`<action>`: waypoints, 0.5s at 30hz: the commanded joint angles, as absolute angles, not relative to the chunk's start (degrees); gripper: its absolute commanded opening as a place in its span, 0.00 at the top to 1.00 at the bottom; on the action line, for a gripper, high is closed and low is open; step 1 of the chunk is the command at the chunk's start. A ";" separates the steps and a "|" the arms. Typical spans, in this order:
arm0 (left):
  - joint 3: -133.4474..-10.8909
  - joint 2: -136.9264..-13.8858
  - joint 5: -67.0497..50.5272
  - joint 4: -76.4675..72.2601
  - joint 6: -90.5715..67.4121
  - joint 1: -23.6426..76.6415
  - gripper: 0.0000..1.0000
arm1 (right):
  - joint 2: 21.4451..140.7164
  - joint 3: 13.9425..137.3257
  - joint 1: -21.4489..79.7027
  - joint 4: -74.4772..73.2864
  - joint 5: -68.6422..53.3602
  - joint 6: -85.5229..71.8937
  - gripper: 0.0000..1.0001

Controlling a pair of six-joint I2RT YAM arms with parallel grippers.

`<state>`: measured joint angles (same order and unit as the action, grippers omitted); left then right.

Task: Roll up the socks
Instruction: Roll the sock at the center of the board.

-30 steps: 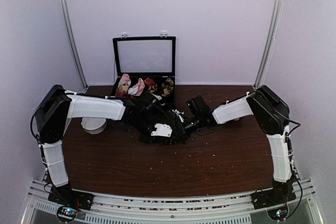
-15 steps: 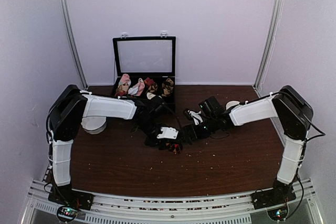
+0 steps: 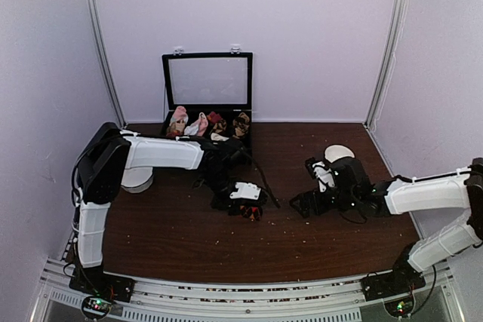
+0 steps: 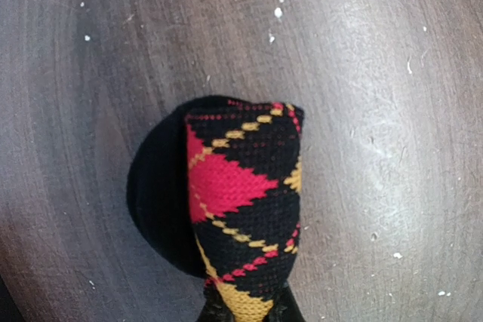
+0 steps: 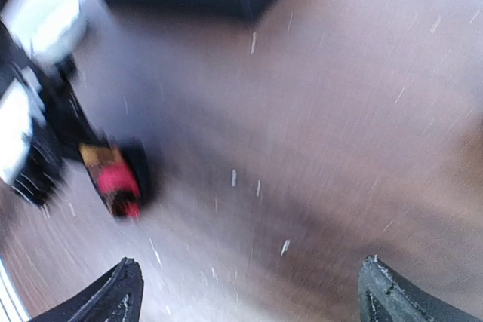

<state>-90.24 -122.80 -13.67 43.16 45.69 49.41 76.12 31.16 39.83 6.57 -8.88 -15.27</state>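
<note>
The left gripper (image 4: 245,311) is clenching its jaws on the rolled socks (image 4: 241,201) mid-table (image 3: 173,239), tips cut off; the right gripper (image 5: 253,295) is hanging released, its view blurring.

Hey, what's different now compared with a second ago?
The right hand has drawn back from the socks toward the right side, open and empty. The left hand shifted slightly rightward, shut on the rolled socks. The open case at the back has not moved.
</note>
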 commanded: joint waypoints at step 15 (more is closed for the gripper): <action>-108.21 -143.62 -21.16 76.86 41.21 47.12 1.00 | 69.64 18.71 59.16 27.78 12.70 4.11 0.05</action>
<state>-109.80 -134.30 -19.27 63.31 43.13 47.81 71.26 23.64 50.11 21.34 3.77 -12.49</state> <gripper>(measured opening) 0.086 0.980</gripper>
